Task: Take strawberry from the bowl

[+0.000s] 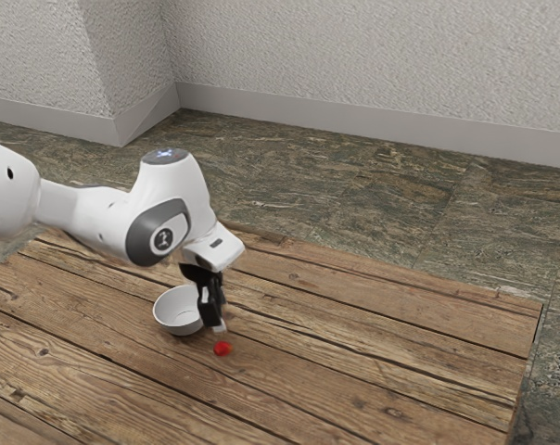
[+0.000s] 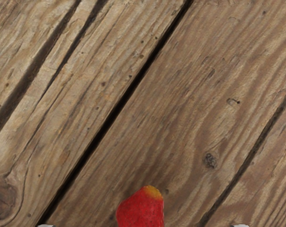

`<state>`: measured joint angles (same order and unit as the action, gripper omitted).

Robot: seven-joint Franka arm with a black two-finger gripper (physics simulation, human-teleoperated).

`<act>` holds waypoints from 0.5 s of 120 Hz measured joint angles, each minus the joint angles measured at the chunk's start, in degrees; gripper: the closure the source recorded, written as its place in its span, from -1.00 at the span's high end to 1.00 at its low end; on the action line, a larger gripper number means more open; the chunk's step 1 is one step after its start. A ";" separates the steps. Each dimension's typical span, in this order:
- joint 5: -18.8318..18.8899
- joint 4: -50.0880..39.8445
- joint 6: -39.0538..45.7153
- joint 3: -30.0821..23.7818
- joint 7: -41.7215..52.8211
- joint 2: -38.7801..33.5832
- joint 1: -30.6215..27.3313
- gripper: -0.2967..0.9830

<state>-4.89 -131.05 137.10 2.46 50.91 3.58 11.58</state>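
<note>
From my end of the link I saw a rustic table of brown, grained wooden planks [image 2: 157,118], crossed by a long, straight black gap [image 2: 118,108]. The red strawberry with a yellow-orange patch at its narrower end [image 2: 140,210] showed against one broad plank — between that gap and a narrower dark seam [image 2: 247,165]. Two pale grey fingertips [image 2: 46,226] stood well apart, one to each side of the fruit, and I could see wood between it and each of them. The same plank bore a small, dark grey knot [image 2: 210,160]; across the black gap lay a larger, dark brown knot [image 2: 2,198].
</note>
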 joint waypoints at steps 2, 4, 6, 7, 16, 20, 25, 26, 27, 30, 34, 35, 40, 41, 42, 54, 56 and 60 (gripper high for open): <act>-0.03 0.02 -0.03 0.00 0.05 -0.54 -0.01 0.21; -0.05 0.03 -0.07 0.00 0.10 -1.22 0.00 0.23; -0.07 0.04 -0.14 -0.02 0.14 -2.20 -0.02 0.26; -0.08 0.05 -0.18 -0.03 0.16 -2.74 -0.02 0.27; -0.13 6.08 -3.86 -0.15 0.08 -5.94 -0.14 0.35; -0.15 9.68 -6.65 -0.02 0.04 -7.24 -0.20 0.37; -0.10 14.71 -10.44 0.03 -0.02 -8.11 -0.93 0.40; -0.07 15.84 -11.32 0.06 -0.04 -8.20 -1.13 0.41; 0.05 17.12 -12.28 0.09 -0.07 -8.29 -1.34 0.41; 0.65 20.77 -15.24 0.06 -0.26 -8.55 -2.13 0.43; 1.49 25.77 -19.64 0.04 -0.68 -8.96 -3.08 0.44; 1.67 26.88 -20.79 0.07 -0.78 -9.13 -3.27 0.45; 2.40 30.39 -26.02 0.23 -1.25 -11.02 -4.61 0.46; 2.53 30.87 -26.95 0.30 -1.35 -11.36 -5.04 0.46; 2.66 31.28 -27.84 0.36 -1.43 -11.66 -5.54 0.47; 5.56 33.47 -36.16 0.50 -2.85 -13.35 -8.87 0.49; 5.90 33.56 -37.24 0.53 -3.12 -13.44 -9.12 0.50; 6.44 33.66 -39.17 0.84 -3.66 -13.54 -9.66 0.50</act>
<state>1.54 -97.39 97.94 3.30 47.24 -9.96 1.92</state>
